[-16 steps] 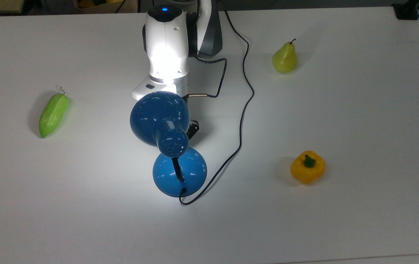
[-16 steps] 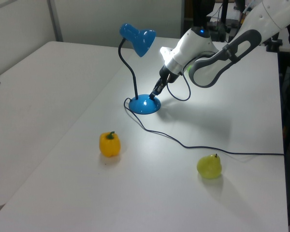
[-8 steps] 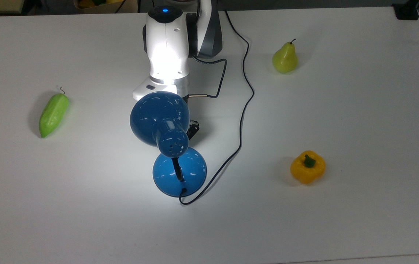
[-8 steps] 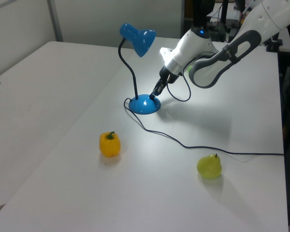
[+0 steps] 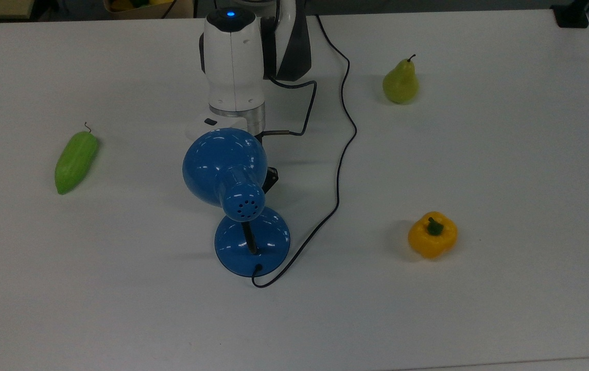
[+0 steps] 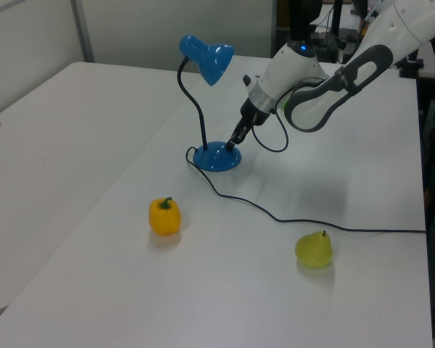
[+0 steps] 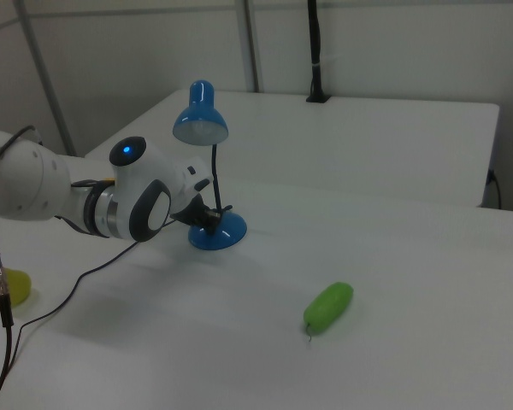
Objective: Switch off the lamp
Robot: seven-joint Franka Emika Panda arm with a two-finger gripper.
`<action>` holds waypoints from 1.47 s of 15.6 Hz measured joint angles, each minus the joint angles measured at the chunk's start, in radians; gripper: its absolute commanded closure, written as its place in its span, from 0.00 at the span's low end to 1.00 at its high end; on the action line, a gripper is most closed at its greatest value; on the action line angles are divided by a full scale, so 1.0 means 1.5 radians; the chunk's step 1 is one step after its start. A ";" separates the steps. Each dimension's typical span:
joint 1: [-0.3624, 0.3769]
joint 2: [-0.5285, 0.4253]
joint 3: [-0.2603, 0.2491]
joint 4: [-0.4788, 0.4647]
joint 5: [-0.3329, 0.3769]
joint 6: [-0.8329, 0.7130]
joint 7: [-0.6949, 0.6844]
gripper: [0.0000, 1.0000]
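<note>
While I watch, the lamp (image 5: 232, 175) stands mid-table, unlit, with the gripper (image 6: 233, 142) at its base. I think it touches the base; I cannot tell how the hand is set.

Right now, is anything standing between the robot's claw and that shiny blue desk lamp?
Nothing visible does. The gripper is already at the round base of the glossy blue desk lamp; the pear, pepper and green vegetable lie well aside.

Arm (image 6: 326, 80) angled low, gripper (image 6: 234, 141) downward
</note>
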 measured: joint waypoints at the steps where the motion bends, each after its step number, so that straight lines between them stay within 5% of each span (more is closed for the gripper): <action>1: -0.001 -0.003 -0.002 -0.003 0.000 -0.014 -0.005 1.00; 9: -0.003 -0.019 -0.011 -0.015 0.000 -0.120 -0.015 0.96; 11: -0.004 -0.043 -0.011 -0.012 0.000 -0.218 -0.015 0.66; 13: -0.003 -0.080 -0.011 -0.010 0.000 -0.332 -0.015 0.12; 14: -0.002 -0.102 -0.011 -0.010 0.000 -0.389 -0.015 0.00; 23: -0.003 -0.292 -0.011 0.012 0.011 -0.714 0.001 0.00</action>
